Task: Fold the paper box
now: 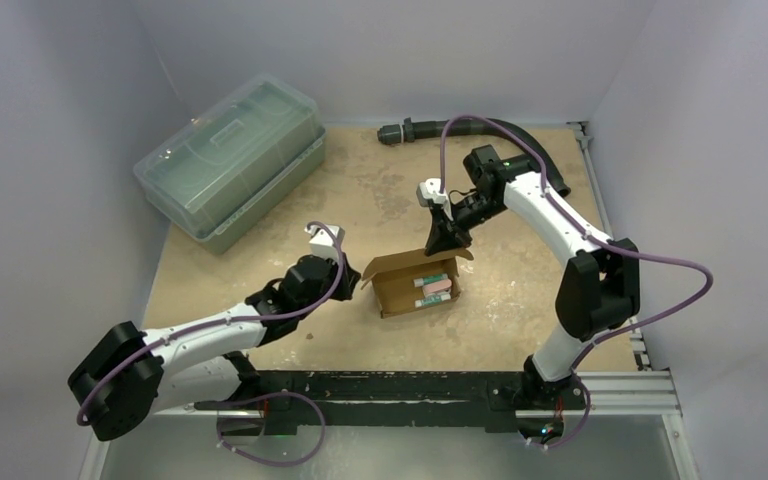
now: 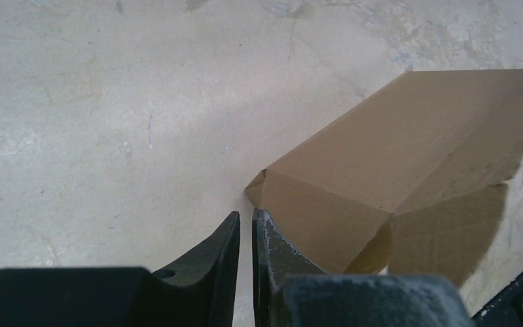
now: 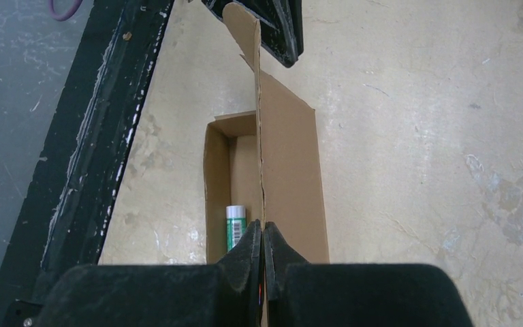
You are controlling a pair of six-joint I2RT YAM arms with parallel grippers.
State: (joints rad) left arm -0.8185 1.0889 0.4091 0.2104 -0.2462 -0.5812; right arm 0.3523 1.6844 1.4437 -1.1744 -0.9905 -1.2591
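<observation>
From above, your paper box [image 1: 390, 292] sits open near the middle of the surface [image 1: 520, 320], between the two arms, with small packaged items [image 1: 436, 290] lying inside. The right end effector [image 1: 447, 240] comes down on the box's rear lid flap and holds it upright. I judge this leaves the opening free while a side flap is dealt with. The left end effector [image 1: 348, 275] sits right at the box's left flap, placed to work that side. The plastic bin [image 1: 230, 165] lies well apart at the far left.

In the left wrist view, you see the left end effector [image 2: 245, 219] with its fingers drawn almost together, only a thin slit between them. A flap corner of the paper box [image 2: 327, 211] lies just at their tips. I cannot tell whether any card is pinched.

In the right wrist view, your right end effector [image 3: 262, 235] is clenched on the thin edge of the upright flap of the paper box [image 3: 289, 177], which runs straight away from the fingers. The open carton lies just left of that edge, with a green-labelled item [image 3: 235, 228] inside.
</observation>
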